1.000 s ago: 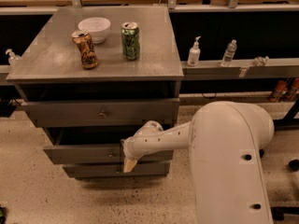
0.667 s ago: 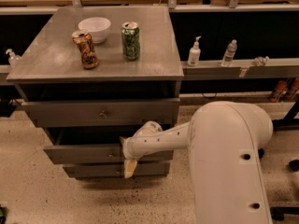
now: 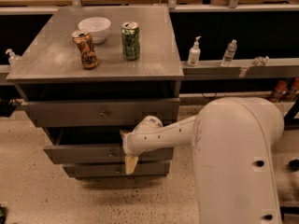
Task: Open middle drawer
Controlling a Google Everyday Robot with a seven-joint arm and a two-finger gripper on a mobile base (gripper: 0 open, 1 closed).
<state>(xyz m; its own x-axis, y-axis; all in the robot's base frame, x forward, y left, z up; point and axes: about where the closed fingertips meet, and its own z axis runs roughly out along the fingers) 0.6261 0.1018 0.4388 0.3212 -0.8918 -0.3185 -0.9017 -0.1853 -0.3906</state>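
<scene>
The grey cabinet has three drawer fronts. The top drawer has a small round knob and looks shut. The middle drawer sits below it, pulled out a little, with a dark gap above its front panel and its knob just left of my wrist. The bottom drawer is slimmer. My gripper is at the right half of the middle drawer's front panel, over its top and bottom edges. My white arm reaches in from the right.
On the cabinet top stand a white bowl, a brown can and a green can. A ledge on the right holds a pump bottle and a water bottle. My large white arm body fills the lower right.
</scene>
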